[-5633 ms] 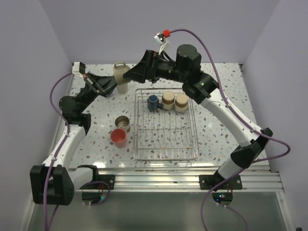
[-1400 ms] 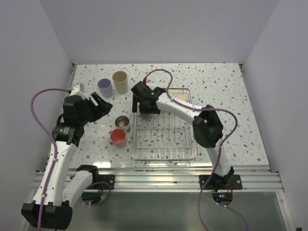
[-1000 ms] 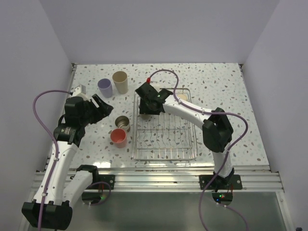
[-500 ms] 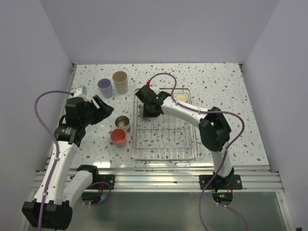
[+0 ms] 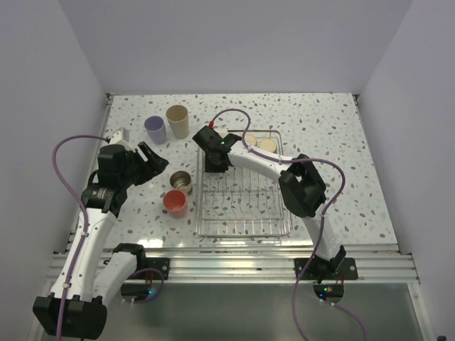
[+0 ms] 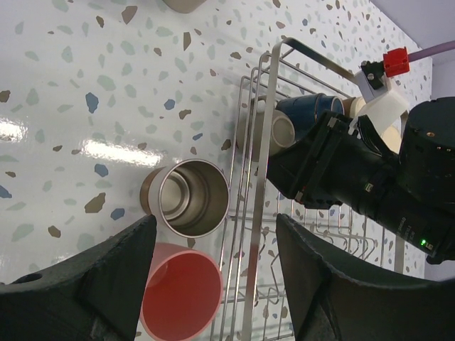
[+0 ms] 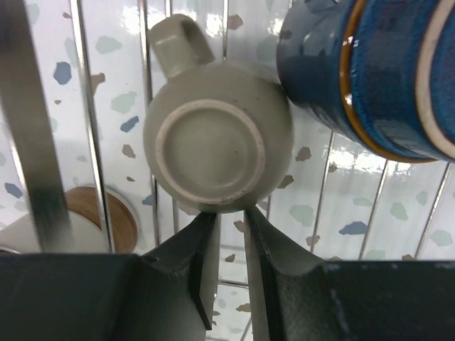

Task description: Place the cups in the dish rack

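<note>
Four cups point(image 5: 180, 180) stand left of the dish rack point(image 5: 245, 209) (more inside, far end).

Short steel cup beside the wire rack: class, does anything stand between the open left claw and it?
Nothing visible does. The short steel cup stands upright, in plain view ahead of the open left claw. The coral-pink plastic cup sits beside it and the silver wire dish rack on its other side, neither between them.

Edge crops the dark blue mug point(image 7: 370, 64); nearest dish rack point(image 7: 32, 121) wire blurred.
</note>
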{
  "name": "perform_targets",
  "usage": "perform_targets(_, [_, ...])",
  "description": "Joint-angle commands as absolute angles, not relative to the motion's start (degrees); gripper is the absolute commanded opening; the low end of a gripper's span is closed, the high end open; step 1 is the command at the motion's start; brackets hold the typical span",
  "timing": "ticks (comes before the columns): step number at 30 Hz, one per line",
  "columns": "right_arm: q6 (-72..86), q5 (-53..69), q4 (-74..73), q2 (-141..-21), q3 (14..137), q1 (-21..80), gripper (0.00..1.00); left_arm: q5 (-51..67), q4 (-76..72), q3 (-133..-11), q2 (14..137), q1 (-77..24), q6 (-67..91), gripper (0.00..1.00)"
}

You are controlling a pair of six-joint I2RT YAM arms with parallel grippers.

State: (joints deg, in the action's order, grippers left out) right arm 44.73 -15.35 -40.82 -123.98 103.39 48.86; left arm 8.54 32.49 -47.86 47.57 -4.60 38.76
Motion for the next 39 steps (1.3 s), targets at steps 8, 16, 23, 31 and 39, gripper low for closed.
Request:
perform_targets(8, [44.91,-16.17,-42.45,-128.32,113.03,48.78,0.24,8.61,31.99,-47.9,47.55,-4.83,37.18,0.71])
perform_targets(16, [45.18,-15.29,-42.63,-128.32,113.38,48.52,0.26,8.44,31.99,-47.9,47.81,-5.01,36.83,0.71])
perform_targets(23, [44.74,-14.59,-40.08,-124.28,109.16,48.6,0.42,7.82,32.34,-47.99,47.72,-5.01,36.13,0.72])
perform_targets(31, [41.49,-15.38,-39.29,-117.87,106.0,49.83,0.82,9.14,33.22,-46.41,48.96,-4.92,35.16,0.7])
perform_targets(39, [40.61,-16.52,-38.94,-109.79,103.1,52.29,0.89,9.4,31.73,-42.72,51.67,-4.92,31.91,0.68])
